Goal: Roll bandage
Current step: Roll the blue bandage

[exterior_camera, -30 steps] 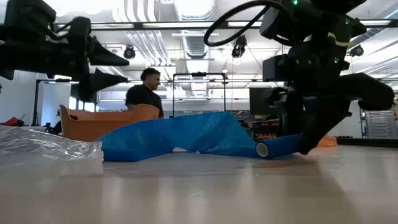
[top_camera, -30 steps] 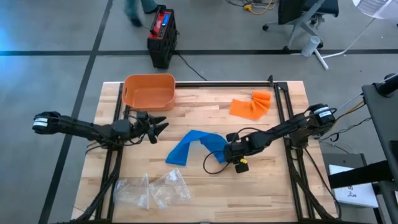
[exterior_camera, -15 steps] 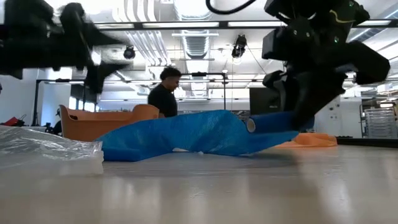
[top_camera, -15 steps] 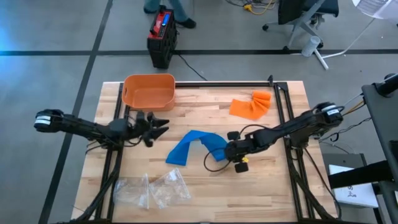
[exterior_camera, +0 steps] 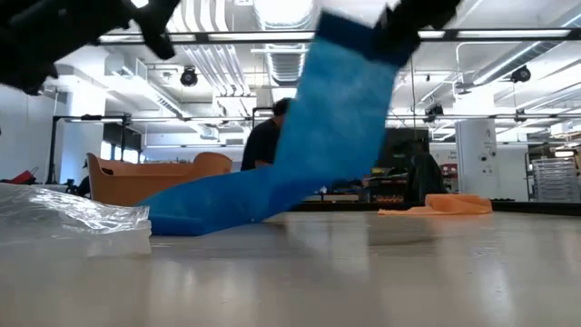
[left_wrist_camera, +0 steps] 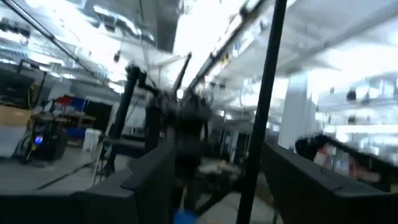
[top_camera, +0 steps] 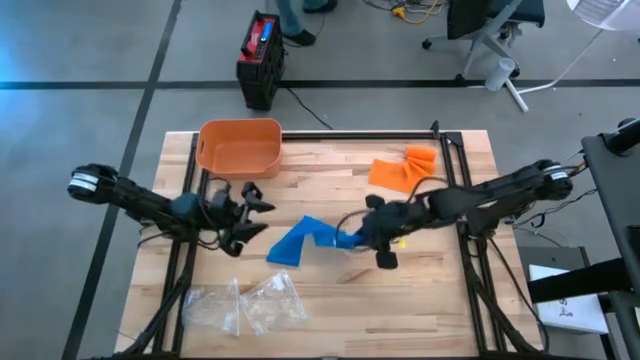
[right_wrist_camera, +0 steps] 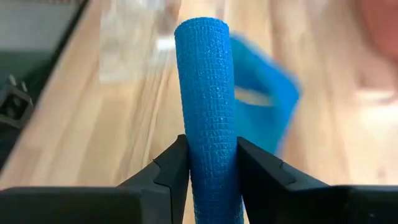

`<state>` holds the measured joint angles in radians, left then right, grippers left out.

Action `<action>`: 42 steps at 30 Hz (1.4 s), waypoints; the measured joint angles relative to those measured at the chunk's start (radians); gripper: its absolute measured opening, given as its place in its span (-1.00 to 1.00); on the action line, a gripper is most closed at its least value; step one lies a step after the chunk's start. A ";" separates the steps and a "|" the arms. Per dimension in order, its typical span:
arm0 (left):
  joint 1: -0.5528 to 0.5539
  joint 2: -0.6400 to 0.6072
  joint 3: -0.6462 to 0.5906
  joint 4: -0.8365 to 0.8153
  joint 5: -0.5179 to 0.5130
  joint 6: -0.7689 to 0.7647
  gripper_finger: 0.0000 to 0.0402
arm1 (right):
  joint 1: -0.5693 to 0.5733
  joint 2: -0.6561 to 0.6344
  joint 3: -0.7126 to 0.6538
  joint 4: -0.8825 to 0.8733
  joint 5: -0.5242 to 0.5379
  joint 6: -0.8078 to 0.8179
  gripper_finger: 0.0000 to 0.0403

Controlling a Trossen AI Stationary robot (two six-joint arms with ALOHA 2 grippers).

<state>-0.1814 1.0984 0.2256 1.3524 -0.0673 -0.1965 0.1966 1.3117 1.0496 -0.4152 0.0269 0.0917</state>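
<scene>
A blue bandage (top_camera: 305, 240) has one end wound into a roll (right_wrist_camera: 208, 74), and my right gripper (right_wrist_camera: 211, 144) is shut on that roll above the table's middle. From the roll the loose strip (exterior_camera: 318, 136) slopes down to the table, where its left end (exterior_camera: 191, 213) lies flat. My left gripper (top_camera: 256, 218) stands open just left of the bandage, touching nothing. In the left wrist view its fingers point up into the room. My right gripper pinches the bandage's rolled end (right_wrist_camera: 209, 134) between its two fingers (right_wrist_camera: 171, 168). The roll lies along the fingers and sticks out past their tips. The fingers come from the table's right, slanting down. The roll is lifted clear; the unrolled strip hangs to the table.
An orange tub (top_camera: 240, 146) stands at the far left, and an orange bandage (top_camera: 403, 168) lies crumpled at the far right. Clear plastic bags (top_camera: 245, 305) lie near the front left edge. A person walks in the room beyond the table.
My right gripper has risen with the rolled end, which was on the table and now hangs well above it. The strip has been drawn up into a steep slope while its left end has stayed on the wood. My left gripper has risen and tipped upward.
</scene>
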 joint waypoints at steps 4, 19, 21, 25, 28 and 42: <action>0.001 0.059 0.124 -0.159 -0.001 0.027 0.15 | -0.022 -0.060 0.074 0.005 0.001 -0.009 -0.49; -0.002 0.040 0.664 -1.243 -0.342 0.423 0.15 | -0.043 -0.092 0.162 -0.021 -0.016 0.487 -0.47; -0.010 0.040 0.734 -1.433 -0.341 0.429 0.15 | -0.047 -0.076 0.163 -0.062 -0.055 0.486 -0.48; -0.016 0.017 0.882 -1.740 -0.341 0.400 0.15 | -0.083 -0.076 0.218 -0.113 -0.098 0.548 -0.49; -0.020 -0.016 0.962 -1.826 -0.337 0.374 0.15 | -0.109 -0.093 0.324 -0.111 -0.133 0.491 -0.47; -0.022 -0.169 0.792 -1.617 -0.210 0.321 0.15 | -0.161 -0.102 0.791 -0.442 0.429 0.110 -0.53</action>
<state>-0.2031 0.9298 1.0172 -0.2651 -0.2778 0.1246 0.0357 1.2098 1.8411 -0.8568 0.4560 0.2019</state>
